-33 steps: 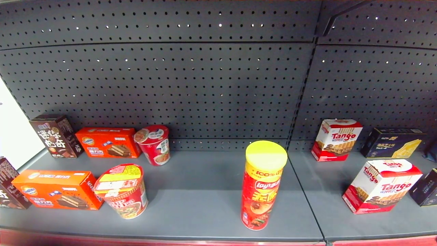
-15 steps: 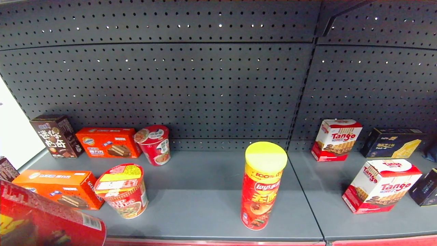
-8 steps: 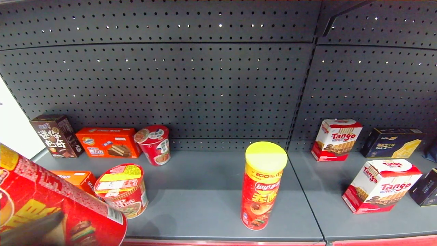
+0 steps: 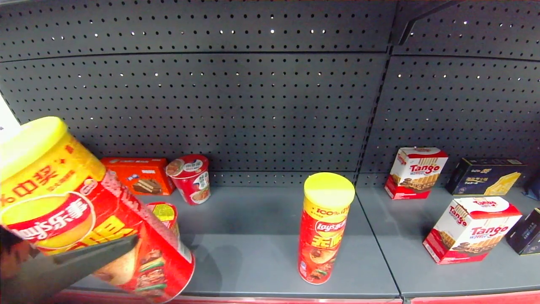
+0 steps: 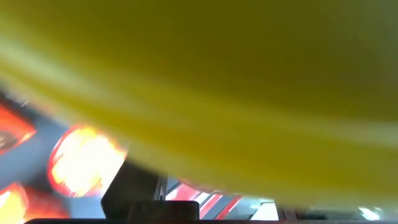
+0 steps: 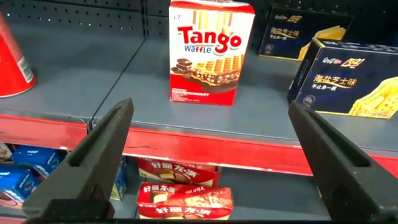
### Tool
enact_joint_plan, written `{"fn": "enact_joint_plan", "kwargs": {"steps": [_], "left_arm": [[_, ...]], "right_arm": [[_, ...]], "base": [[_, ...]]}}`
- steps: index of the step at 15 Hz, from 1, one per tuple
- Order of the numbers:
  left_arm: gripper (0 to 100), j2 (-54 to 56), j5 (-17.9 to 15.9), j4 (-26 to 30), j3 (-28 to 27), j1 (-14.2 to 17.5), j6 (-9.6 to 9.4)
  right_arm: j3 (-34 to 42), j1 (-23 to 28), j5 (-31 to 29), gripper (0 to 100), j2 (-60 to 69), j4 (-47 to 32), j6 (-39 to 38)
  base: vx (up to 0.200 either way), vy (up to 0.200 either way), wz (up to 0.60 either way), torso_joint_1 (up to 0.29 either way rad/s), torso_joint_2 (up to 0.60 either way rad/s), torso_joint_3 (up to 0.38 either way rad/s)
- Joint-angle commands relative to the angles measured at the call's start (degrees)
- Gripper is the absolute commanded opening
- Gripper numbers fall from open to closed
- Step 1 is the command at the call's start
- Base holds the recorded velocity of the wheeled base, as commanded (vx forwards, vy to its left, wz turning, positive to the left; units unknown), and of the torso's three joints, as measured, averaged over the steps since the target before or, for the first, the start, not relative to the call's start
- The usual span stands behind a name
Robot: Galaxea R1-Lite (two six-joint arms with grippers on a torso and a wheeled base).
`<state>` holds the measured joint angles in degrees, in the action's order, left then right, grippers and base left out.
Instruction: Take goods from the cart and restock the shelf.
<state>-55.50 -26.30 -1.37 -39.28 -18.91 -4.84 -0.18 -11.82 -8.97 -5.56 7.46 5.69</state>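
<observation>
A red chip can with a yellow lid (image 4: pixel 80 211) hangs tilted at the lower left of the head view, in front of the shelf's left end. My left gripper (image 4: pixel 105 236) is shut on it, and one dark finger (image 4: pixel 93 253) lies across its side. Up close, the left wrist view has the can's yellow surface (image 5: pixel 236 81) and a dark finger (image 5: pixel 134 186). A matching chip can (image 4: pixel 325 228) stands upright mid-shelf on the grey shelf board (image 4: pixel 253 236). My right gripper (image 6: pixel 211 168) is open, holding nothing, low before the shelf's front edge and facing a wafer box (image 6: pixel 211 50).
A red cup of noodles (image 4: pixel 192 177) and an orange box (image 4: pixel 137 175) stand at the back left; another cup (image 4: pixel 166 213) is partly hidden by the held can. Two wafer boxes (image 4: pixel 415 171) (image 4: pixel 470 228) and dark boxes (image 4: pixel 485 175) fill the right bay. Free board lies between the cups and the standing can.
The held chip can has risen into view from the lower left, up and rightward, and now hides the brown box and the front orange box. The shelf goods have not moved.
</observation>
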Motion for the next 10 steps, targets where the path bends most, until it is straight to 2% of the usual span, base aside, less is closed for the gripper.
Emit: {"fn": "enact_joint_plan", "kwargs": {"steps": [1,4,6,7,8,10], "left_arm": [[0,-8.30,0.02,-2.59,-1.50,-2.98,-0.08],[0,-14.46,-0.07,-5.05,-4.40,-3.07,-0.26],[0,-17.18,-1.92,-5.23,-6.34,-4.21,-0.43],[0,-19.12,-3.50,-5.40,-7.48,-5.00,-1.31],[0,-21.31,-3.59,-6.11,-8.09,-4.91,-2.81],[0,-24.65,-3.50,-9.18,-8.89,-4.91,-3.51]], "right_arm": [[0.18,-0.04,0.01,100,-0.33,0.19,0.02],[0.18,-0.04,0.01,100,-0.33,0.01,0.28],[0.09,-0.04,0.01,100,-0.33,0.36,0.46],[0.01,-0.04,0.01,100,-0.33,0.54,0.46],[0.01,-0.04,0.18,100,-0.33,0.80,0.55],[0.09,-0.04,1.24,100,-0.33,0.45,0.81]], "base": [[0.000,0.000,0.00,0.000,0.00,0.000],[0.000,0.000,0.00,0.000,0.00,0.000],[0.000,0.000,0.00,0.000,0.00,0.000],[0.000,0.000,0.00,0.000,0.00,0.000],[0.000,0.000,0.00,0.000,0.00,0.000],[0.000,0.000,0.00,0.000,0.00,0.000]]}}
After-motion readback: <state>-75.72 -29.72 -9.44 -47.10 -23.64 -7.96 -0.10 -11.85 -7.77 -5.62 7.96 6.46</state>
